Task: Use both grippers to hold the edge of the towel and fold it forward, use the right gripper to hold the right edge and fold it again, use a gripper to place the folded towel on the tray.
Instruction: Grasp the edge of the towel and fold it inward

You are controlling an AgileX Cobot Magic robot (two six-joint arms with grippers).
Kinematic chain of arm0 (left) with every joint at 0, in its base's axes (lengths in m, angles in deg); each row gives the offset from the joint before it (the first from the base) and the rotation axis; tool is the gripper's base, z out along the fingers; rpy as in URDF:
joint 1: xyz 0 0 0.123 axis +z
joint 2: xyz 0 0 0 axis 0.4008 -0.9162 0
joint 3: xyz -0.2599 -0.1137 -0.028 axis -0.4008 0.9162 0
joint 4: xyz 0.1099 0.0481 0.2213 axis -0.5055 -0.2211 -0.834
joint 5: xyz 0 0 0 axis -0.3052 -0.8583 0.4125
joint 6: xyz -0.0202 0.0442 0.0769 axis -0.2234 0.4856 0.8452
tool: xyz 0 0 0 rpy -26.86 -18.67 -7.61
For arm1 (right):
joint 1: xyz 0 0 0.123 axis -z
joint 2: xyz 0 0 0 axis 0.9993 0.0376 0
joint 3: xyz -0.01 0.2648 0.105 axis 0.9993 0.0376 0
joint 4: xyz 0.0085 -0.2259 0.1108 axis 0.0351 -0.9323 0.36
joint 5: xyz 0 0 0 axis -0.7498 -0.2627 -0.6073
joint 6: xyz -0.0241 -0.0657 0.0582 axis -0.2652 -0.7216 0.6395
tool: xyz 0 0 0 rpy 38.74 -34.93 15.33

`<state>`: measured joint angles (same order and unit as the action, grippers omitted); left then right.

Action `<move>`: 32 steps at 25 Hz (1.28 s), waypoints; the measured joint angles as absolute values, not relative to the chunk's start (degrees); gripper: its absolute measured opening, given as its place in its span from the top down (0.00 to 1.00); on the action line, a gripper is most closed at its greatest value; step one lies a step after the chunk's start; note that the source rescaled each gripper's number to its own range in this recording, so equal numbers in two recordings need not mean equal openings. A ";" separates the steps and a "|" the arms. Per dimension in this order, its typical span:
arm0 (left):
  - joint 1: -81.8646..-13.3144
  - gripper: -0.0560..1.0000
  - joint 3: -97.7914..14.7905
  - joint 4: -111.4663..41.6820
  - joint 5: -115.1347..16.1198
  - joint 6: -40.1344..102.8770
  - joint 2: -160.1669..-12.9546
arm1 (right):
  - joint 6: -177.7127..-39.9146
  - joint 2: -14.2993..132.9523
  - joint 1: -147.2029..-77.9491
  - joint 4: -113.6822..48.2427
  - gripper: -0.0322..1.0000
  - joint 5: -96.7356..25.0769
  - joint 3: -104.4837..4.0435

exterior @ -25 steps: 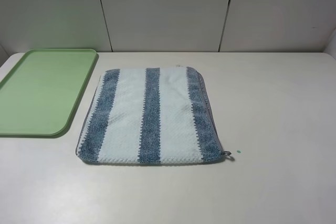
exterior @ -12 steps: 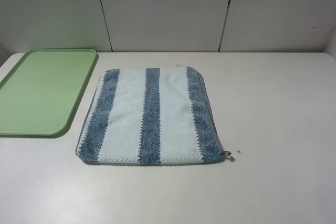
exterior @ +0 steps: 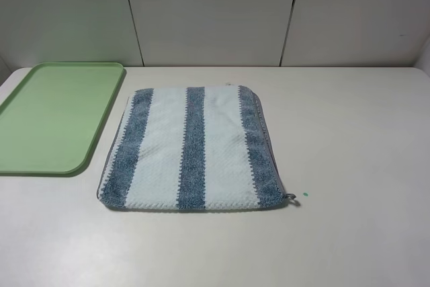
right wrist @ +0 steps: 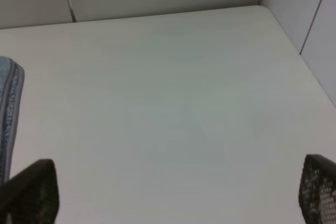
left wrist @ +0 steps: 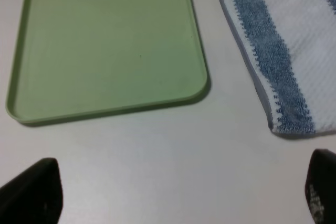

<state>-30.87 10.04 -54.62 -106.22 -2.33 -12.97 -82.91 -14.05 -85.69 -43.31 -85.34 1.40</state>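
- Nothing has moved over the last second. The towel [exterior: 191, 147] lies flat on the table [exterior: 356, 166] with the same outline and in the same place, its stripes running from its near edge to its far edge.
- The tray [exterior: 47, 122] sits just left of the towel, with a narrow strip of table between them. They do not touch, and the tray holds nothing.
- The grey hem [exterior: 268, 140] down the towel's right side is not lifted anywhere. A small loop [exterior: 291, 197] sticks out at the towel's near right corner, and a tiny green speck [exterior: 305, 194] sits just right of that.
- Neither arm reaches into the high view, so both are still back from the towel.
- The left gripper [left wrist: 177, 195] is released, its jaws spread wide. It is above bare table close to the towel's near left corner and touches nothing.
- The right gripper [right wrist: 176, 190] is also released, jaws wide. It is over bare table to the right of the towel, and its own view catches only a sliver of the towel's edge.
- I read this stillness as a pause before the approach. None of the 3 steps looks begun, and the first fold is still to do.
- Next, I judge, the 2 grippers need to come in to the towel's near hem, 1 toward each corner.
- The cloth looks limp, so an uneven pinch could skew the fold.
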 joint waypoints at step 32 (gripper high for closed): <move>-30.87 0.09 9.98 -54.62 -106.28 -1.30 -13.86 | -83.66 -14.05 -85.69 -41.55 0.00 -85.34 1.40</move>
<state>-30.87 9.98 -54.62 -106.28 -1.30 -13.86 -83.66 -14.05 -85.69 -41.55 -85.34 1.40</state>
